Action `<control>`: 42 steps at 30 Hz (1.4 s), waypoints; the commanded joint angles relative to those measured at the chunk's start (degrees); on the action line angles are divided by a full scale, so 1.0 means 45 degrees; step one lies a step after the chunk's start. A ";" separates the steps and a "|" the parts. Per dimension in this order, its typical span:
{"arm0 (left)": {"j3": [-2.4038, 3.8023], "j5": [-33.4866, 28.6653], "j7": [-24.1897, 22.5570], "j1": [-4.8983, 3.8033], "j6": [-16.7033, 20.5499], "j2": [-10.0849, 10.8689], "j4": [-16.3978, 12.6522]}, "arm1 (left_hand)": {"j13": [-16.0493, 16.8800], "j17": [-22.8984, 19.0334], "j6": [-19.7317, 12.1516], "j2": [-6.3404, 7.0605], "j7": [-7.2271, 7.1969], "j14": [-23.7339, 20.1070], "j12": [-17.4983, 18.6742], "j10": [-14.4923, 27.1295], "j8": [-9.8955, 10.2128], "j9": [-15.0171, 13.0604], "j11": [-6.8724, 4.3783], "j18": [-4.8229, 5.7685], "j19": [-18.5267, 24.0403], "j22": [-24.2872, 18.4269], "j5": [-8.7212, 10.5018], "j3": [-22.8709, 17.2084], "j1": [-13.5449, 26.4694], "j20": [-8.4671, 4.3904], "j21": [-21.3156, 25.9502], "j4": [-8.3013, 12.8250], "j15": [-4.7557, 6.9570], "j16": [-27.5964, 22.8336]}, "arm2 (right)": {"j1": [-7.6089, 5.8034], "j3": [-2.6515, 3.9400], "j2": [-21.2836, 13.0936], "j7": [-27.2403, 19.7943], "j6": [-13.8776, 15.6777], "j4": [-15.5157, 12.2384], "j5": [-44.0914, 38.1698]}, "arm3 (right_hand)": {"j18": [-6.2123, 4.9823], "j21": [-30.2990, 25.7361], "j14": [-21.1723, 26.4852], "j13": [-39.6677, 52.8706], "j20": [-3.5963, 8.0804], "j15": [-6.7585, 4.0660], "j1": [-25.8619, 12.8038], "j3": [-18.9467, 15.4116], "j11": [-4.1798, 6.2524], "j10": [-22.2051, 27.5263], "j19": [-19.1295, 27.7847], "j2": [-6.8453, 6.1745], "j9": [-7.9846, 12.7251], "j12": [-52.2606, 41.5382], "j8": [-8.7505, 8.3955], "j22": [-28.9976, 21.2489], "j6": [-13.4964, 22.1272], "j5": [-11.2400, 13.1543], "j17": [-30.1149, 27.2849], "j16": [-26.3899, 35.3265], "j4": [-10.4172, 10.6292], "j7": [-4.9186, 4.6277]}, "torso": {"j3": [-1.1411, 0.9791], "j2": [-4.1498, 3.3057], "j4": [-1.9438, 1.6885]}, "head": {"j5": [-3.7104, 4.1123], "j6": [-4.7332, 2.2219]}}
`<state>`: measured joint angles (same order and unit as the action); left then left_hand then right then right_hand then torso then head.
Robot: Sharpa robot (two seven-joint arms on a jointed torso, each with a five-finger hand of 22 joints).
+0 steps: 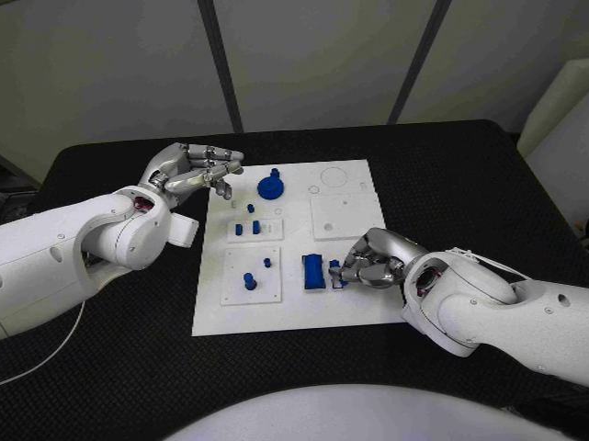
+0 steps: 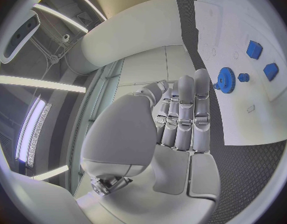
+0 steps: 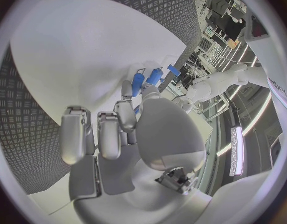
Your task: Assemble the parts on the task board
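Observation:
The white task board (image 1: 294, 308) lies in the middle of the black table. Near its far edge stands a blue gear (image 1: 270, 188) (image 2: 227, 78), with small blue pegs (image 1: 248, 227) just below it. My left hand (image 1: 195, 170) (image 2: 181, 119) hovers at the board's far left corner, fingers stretched out side by side and holding nothing. My right hand (image 1: 371, 260) (image 3: 128, 129) hovers above the board's right half. Its thumb and a finger pinch a small blue part (image 1: 334, 273) (image 3: 138, 83) beside a blue rectangular block (image 1: 314, 272).
A raised white plate (image 1: 252, 287) on the board's near left carries two short blue pegs. A bare square plate (image 1: 342, 219) sits right of centre. Black table (image 1: 122, 367) surrounds the board on all sides.

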<state>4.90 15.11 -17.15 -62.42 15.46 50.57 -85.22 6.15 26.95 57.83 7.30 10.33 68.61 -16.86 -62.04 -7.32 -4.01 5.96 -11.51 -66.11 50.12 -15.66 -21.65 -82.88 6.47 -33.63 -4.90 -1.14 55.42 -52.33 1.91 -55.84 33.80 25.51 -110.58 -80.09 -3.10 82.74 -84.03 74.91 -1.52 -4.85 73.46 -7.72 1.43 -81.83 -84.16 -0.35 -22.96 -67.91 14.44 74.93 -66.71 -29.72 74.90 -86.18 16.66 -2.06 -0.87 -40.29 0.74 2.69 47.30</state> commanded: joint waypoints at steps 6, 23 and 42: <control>0.0007 -0.0023 0.0001 -0.0017 -0.0165 -0.0037 0.0020 | 0.0014 -0.0019 -0.0031 -0.0025 -0.0046 -0.0109 -0.0051 0.0099 -0.0003 -0.0013 -0.0014 0.0224 0.0007 -0.0018 0.0049 0.0043 0.0134 0.0047 0.0083 0.0046 0.0002 0.0015 | 0.0003 -0.0007 -0.0007 -0.0028 -0.0170 -0.0084 -0.0107 | 0.0163 0.0066 -0.1069 0.0144 0.0073 -0.0094 -0.1246 -0.0599 0.0087 -0.0209 -0.0184 0.0224 -0.0136 -0.0126 0.0201 0.1165 0.0103 0.0946 0.2100 -0.0073 0.0018 -0.0041 | 0.0000 -0.0004 -0.0010 | 0.0055 0.0020; 0.0006 -0.0023 -0.0008 -0.0013 -0.0182 -0.0068 0.0086 | 0.0014 -0.0023 -0.0034 -0.0028 -0.0046 -0.0114 -0.0055 0.0109 -0.0004 -0.0013 -0.0012 0.0224 0.0007 -0.0023 0.0050 0.0045 0.0136 0.0046 0.0088 0.0049 0.0002 0.0016 | 0.0004 -0.0007 -0.0445 -0.0114 -0.0207 -0.0370 -0.0341 | 0.0174 0.0105 -0.1080 0.0207 0.0097 -0.0125 -0.1025 -0.0773 0.0124 -0.0227 -0.0212 0.0180 -0.0259 -0.0171 0.0323 0.1229 0.0142 0.1277 0.2152 -0.0102 -0.0157 0.0004 | 0.0000 0.0012 0.0000 | 0.0078 0.0024; 0.0006 -0.0023 -0.0020 0.0001 -0.0178 -0.0065 0.0087 | 0.0014 -0.0024 -0.0035 -0.0028 -0.0046 -0.0114 -0.0055 0.0111 -0.0004 -0.0013 -0.0012 0.0224 0.0007 -0.0024 0.0050 0.0045 0.0137 0.0046 0.0089 0.0049 0.0002 0.0017 | 0.0006 -0.0008 -0.0085 -0.0340 -0.0687 0.0196 -0.1115 | 0.0164 0.0051 -0.1070 0.0181 0.0140 -0.0159 0.1497 -0.0327 0.0160 -0.0160 -0.0176 -0.0002 -0.0430 -0.0027 0.0470 0.1190 0.0271 0.4071 0.2126 -0.0075 -0.1445 0.0030 | 0.0010 -0.0008 0.0006 | 0.0037 -0.0012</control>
<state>4.89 15.11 -17.05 -62.36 15.22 50.27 -84.76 6.12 26.90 57.83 7.30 10.33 68.61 -16.86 -62.05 -7.31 -4.01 5.97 -11.51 -66.11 50.06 -15.66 -21.65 -82.88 6.47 -33.63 -4.90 -1.14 55.42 -52.31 1.93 -56.25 32.62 23.56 -109.93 -83.38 -3.10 82.97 -83.98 75.49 -1.33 -5.24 79.11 -9.22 1.81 -82.37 -83.96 -0.95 -24.83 -68.08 16.26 74.91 -65.88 -11.59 74.94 -86.45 10.59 -2.05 -0.83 -40.28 0.62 2.90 47.22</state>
